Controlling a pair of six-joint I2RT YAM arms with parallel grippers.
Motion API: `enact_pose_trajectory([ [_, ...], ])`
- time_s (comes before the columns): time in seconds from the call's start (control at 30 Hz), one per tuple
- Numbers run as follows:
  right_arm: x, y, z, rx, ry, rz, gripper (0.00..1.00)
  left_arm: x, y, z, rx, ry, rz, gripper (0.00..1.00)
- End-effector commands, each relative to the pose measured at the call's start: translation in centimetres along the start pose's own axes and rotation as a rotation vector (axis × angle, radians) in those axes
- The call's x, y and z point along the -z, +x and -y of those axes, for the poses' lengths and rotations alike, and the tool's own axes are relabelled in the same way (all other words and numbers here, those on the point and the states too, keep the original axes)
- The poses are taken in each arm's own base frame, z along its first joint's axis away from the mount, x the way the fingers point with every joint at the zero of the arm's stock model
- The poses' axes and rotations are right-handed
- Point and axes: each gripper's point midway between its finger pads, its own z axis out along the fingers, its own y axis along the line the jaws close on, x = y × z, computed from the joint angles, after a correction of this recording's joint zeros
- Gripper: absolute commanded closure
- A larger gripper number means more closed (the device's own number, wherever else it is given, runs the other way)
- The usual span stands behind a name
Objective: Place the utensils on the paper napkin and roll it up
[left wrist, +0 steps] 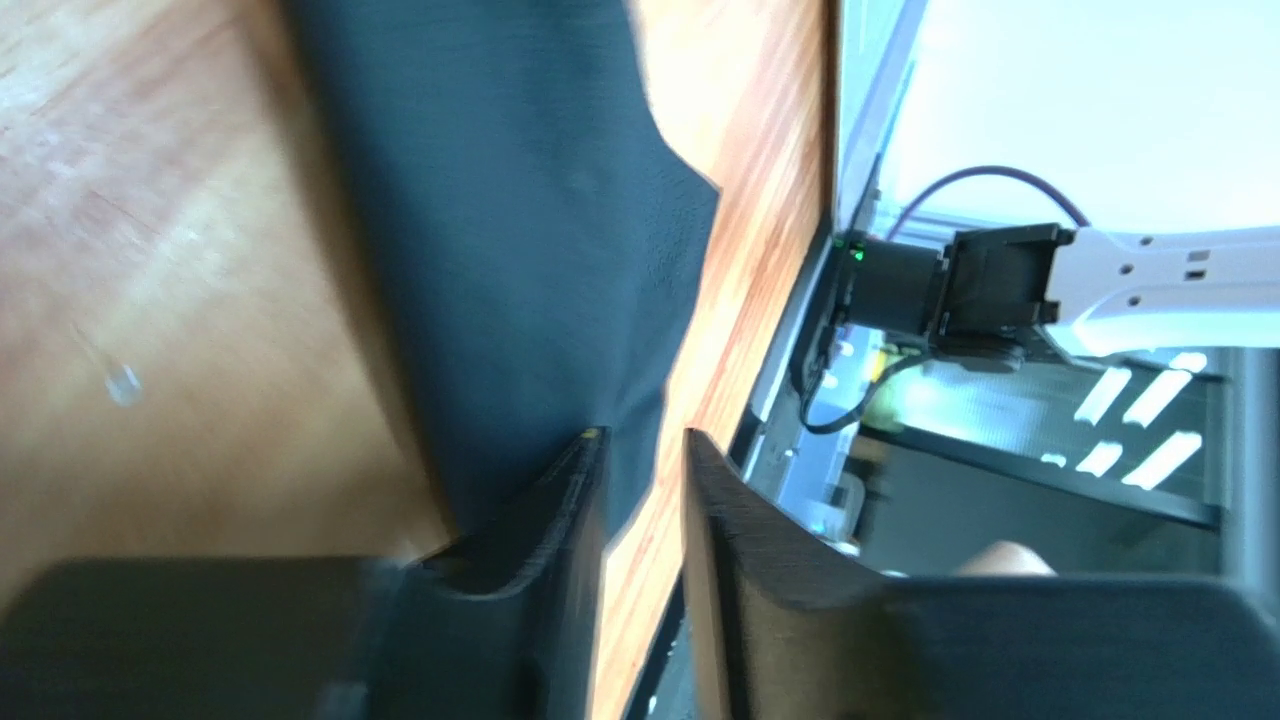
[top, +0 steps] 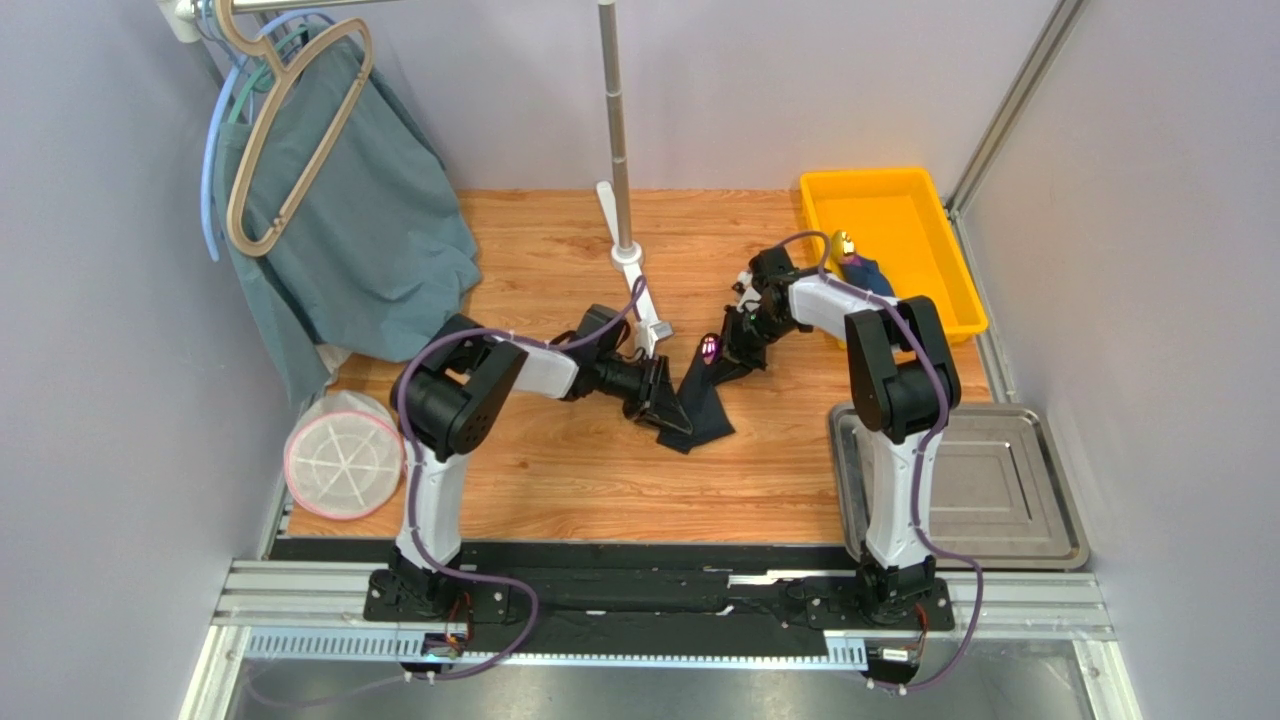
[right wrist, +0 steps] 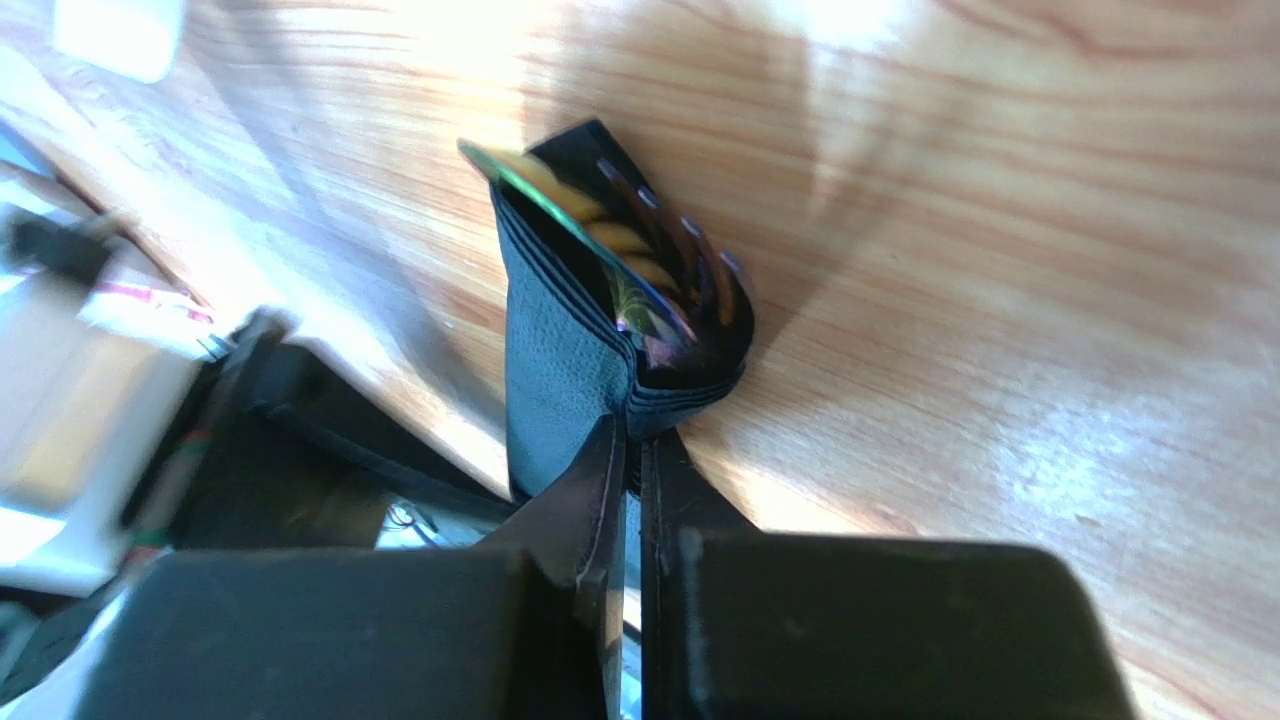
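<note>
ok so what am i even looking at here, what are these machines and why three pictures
Two robot arms are bolted to a frame at the edge of a wooden table. One picture looks down from above; the other two come from cameras on each wrist. The left hand is next to a black paper napkin, with nothing between its fingers, which are not fully closed. The right hand pinches the napkin's other end, folded around shiny utensils. Also there: a yellow bin, a steel tray, a teal cloth on a hanger.
</note>
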Motion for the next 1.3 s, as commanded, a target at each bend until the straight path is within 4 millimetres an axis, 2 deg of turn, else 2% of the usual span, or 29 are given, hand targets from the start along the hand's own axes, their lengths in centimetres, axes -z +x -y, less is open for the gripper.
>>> enact_pose_trajectory([
  [0.0, 1.2, -1.4, -1.2, 0.127, -0.037, 0.079, 1.00, 2.9, -2.6, 5.1, -0.228, -0.033, 0.093, 0.61],
  [0.03, 1.4, -1.5, -1.3, 0.133, -0.044, 0.084, 1.00, 3.4, -2.3, 5.6, -0.229, -0.045, 0.081, 0.55],
  [0.07, 1.6, -1.5, -1.4, 0.141, -0.049, 0.089, 1.00, 4.3, -2.8, 6.9, -0.297, -0.049, 0.106, 0.54],
  [0.1, 1.7, -1.5, -1.7, 0.154, -0.056, 0.096, 1.00, 4.9, -2.4, 7.2, -0.298, -0.061, 0.099, 0.53],
  [0.13, 1.9, -1.6, -1.7, 0.154, -0.064, 0.099, 1.00, 5.5, -2.0, 7.4, -0.290, -0.077, 0.092, 0.43],
  [0.17, 1.9, -1.4, -1.8, 0.159, -0.068, 0.102, 1.00, 6.3, -2.2, 8.3, -0.329, -0.086, 0.111, 0.42],
  [0.2, 2.2, -1.5, -2.3, 0.173, -0.081, 0.115, 1.00, 7.1, -2.4, 8.4, -0.338, -0.099, 0.124, 0.30],
  [0.27, 2.4, -1.5, -2.6, 0.182, -0.102, 0.119, 1.00, 8.9, -2.3, 9.1, -0.374, -0.137, 0.151, 0.28],
  [0.3, 2.8, -1.5, -3.1, 0.195, -0.118, 0.128, 1.00, 9.9, -2.7, 9.1, -0.386, -0.157, 0.176, 0.14],
  [0.33, 2.9, -1.5, -3.3, 0.201, -0.124, 0.129, 1.00, 10.9, -2.5, 9.7, -0.405, -0.173, 0.194, 0.13],
  [0.43, 3.2, -1.4, -3.8, 0.219, -0.147, 0.136, 1.00, 13.1, -2.9, 9.9, -0.469, -0.244, 0.250, 0.08],
  [0.67, 4.2, -1.2, -5.0, 0.256, -0.193, 0.148, 1.00, 15.7, -3.5, 10.7, -0.488, -0.306, 0.315, 0.04],
  [0.77, 4.9, -1.0, -5.8, 0.277, -0.218, 0.154, 1.00, 16.7, -3.5, 11.6, -0.540, -0.281, 0.389, 0.01],
  [0.8, 5.1, -0.9, -6.1, 0.290, -0.232, 0.151, 1.00, 17.2, -4.3, 12.5, -0.596, -0.262, 0.450, 0.01],
  [0.83, 5.3, -0.7, -6.3, 0.299, -0.239, 0.152, 1.00, 17.5, -3.2, 12.8, -0.632, -0.244, 0.482, 0.01],
  [0.87, 5.6, -0.7, -6.5, 0.307, -0.247, 0.157, 1.00, 17.9, -3.2, 13.4, -0.671, -0.232, 0.526, 0.01],
  [0.9, 5.8, -0.5, -6.8, 0.320, -0.264, 0.152, 1.00, 18.6, -3.9, 14.9, -0.755, -0.208, 0.606, 0.01],
  [0.93, 6.1, -0.4, -7.2, 0.330, -0.276, 0.153, 1.00, 19.1, -3.0, 15.2, -0.779, -0.200, 0.642, 0.01],
  [0.97, 6.5, -0.3, -7.6, 0.344, -0.289, 0.157, 1.00, 19.5, -2.9, 15.5, -0.796, -0.205, 0.663, 0.01],
  [1.1, 8.3, 0.4, -9.5, 0.404, -0.354, 0.160, 1.00, 20.9, -2.2, 15.2, -0.756, -0.270, 0.636, 0.01],
  [1.13, 8.6, 0.5, -9.8, 0.425, -0.362, 0.165, 1.00, 20.6, -1.3, 15.9, -0.799, -0.209, 0.595, 0.01],
  [1.27, 11.0, 1.4, -11.9, 0.506, -0.404, 0.177, 1.00, 20.6, -0.6, 16.7, -0.841, -0.142, 0.592, 0.05],
])
